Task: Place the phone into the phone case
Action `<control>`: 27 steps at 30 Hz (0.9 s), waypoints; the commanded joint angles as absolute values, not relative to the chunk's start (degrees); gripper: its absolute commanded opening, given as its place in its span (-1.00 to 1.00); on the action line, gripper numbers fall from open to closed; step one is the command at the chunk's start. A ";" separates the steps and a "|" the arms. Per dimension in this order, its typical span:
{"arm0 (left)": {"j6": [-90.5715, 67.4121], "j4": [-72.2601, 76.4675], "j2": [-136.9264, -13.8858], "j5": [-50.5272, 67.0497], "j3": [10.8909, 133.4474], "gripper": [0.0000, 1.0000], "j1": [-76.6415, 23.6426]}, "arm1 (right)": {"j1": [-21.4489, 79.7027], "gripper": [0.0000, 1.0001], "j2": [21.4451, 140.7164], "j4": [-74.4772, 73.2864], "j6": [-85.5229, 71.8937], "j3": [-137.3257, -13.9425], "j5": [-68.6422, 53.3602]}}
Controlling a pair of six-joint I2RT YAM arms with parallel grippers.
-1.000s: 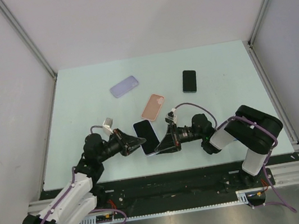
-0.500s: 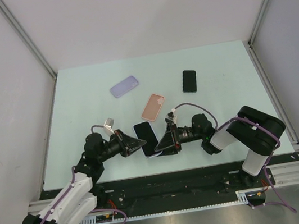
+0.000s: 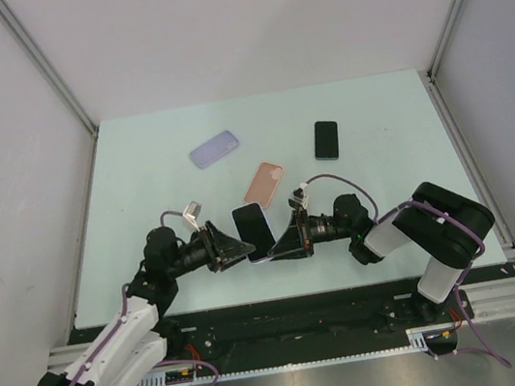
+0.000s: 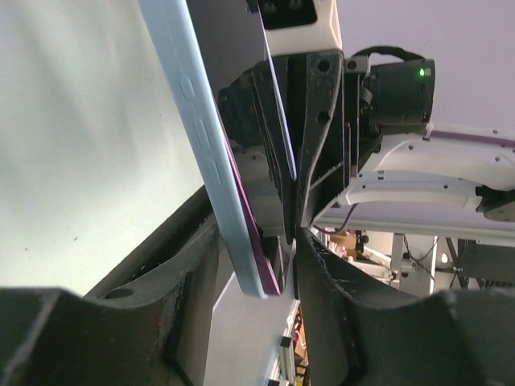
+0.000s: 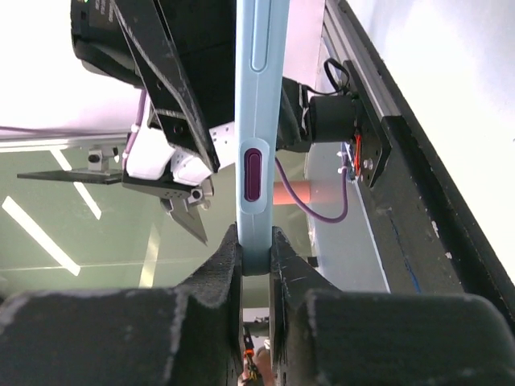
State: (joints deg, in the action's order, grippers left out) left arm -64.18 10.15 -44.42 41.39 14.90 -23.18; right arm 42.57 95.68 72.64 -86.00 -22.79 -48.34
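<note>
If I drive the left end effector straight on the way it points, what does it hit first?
Most likely the phone, standing between the left end effector's parted fingers; just behind it, the right end effector clamps the phone's opposite edge.

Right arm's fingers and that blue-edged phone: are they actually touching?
Touching. The right wrist view shows both fingers pressed flat against the blue edge of the phone, with no gap on either side.

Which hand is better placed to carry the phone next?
Right. The right hand is pinched shut on the phone edge-on; the left hand straddles the opposite edge, fingers apart, not gripping.
</note>
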 commanded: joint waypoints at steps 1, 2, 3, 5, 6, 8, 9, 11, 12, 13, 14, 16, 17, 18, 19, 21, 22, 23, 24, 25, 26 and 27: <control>-63.98 11.69 -41.49 44.47 13.37 -0.06 -23.90 | 42.19 -1.00 93.78 91.58 -86.22 -23.82 -46.06; -64.42 12.04 -41.05 44.56 12.92 -0.07 -23.99 | 42.19 -1.00 93.95 91.58 -86.22 -23.82 -45.97; -65.12 12.22 -40.70 44.47 12.31 -0.08 -23.91 | 42.19 -1.00 94.13 91.58 -86.31 -23.91 -45.88; -65.21 12.30 -40.25 43.68 11.95 -0.11 -23.99 | 42.45 -1.00 94.39 91.58 -86.31 -23.99 -45.88; -65.04 12.39 -40.25 43.51 11.78 -0.13 -24.08 | 42.71 -1.00 94.39 91.58 -86.22 -24.08 -45.97; -65.04 13.18 -41.39 43.24 11.60 -0.24 -24.00 | 42.98 -1.00 94.66 91.58 -86.13 -24.08 -46.14; -65.04 13.62 -42.09 43.42 11.60 -0.34 -24.08 | 43.07 -1.00 94.66 91.58 -86.22 -24.08 -46.14; -65.21 14.94 -43.94 43.68 11.69 -0.71 -24.08 | 43.50 -1.00 94.83 91.50 -86.13 -24.08 -46.23; -65.30 15.38 -44.38 43.86 11.86 -0.97 -24.08 | 43.59 -1.00 95.01 91.58 -86.05 -24.08 -46.23; -65.22 15.47 -44.82 43.77 12.04 -1.00 -24.26 | 43.68 -0.97 95.18 91.58 -86.22 -24.08 -46.32; -65.21 15.47 -44.82 43.51 12.04 -1.00 -24.26 | 43.77 -0.91 95.36 91.50 -86.22 -24.08 -46.41; -65.13 14.34 -44.74 43.24 12.22 -1.00 -24.52 | 43.68 -0.59 95.71 91.49 -86.57 -24.08 -46.23; -64.78 13.11 -44.74 43.16 12.48 -1.00 -24.70 | 43.68 -0.47 95.97 91.49 -86.49 -24.08 -46.06; -63.30 11.36 -44.74 42.11 13.26 -1.00 -24.78 | 43.68 -0.40 96.06 91.49 -86.48 -24.08 -45.71; -62.41 7.86 -44.74 41.58 13.71 -1.00 -24.96 | 43.59 -0.36 96.50 91.49 -86.40 -24.00 -45.53; -61.09 6.77 -44.74 41.83 14.06 -1.00 -24.96 | 43.42 -0.53 96.77 91.49 -86.31 -24.26 -45.53; -61.00 6.85 -44.13 42.01 14.06 -1.00 -24.96 | 43.24 -0.79 96.94 91.49 -86.22 -24.26 -45.53; -60.91 6.86 -43.69 42.10 14.06 -1.00 -24.96 | 43.16 -0.89 97.03 91.49 -86.13 -24.26 -45.61; -60.82 6.77 -42.64 42.01 14.32 -1.00 -24.96 | 43.15 -0.97 97.12 91.49 -86.05 -24.17 -45.79; -60.56 5.72 -42.19 41.75 14.59 -0.96 -24.96 | 43.24 -1.00 96.95 91.58 -85.96 -24.26 -45.88; -59.25 4.58 -41.84 41.31 15.11 -0.86 -25.05 | 43.24 -1.00 96.77 91.50 -85.78 -24.17 -45.97; -58.46 3.09 -41.49 40.00 16.51 -0.48 -24.96 | 43.33 -1.00 96.68 91.49 -85.69 -24.17 -46.40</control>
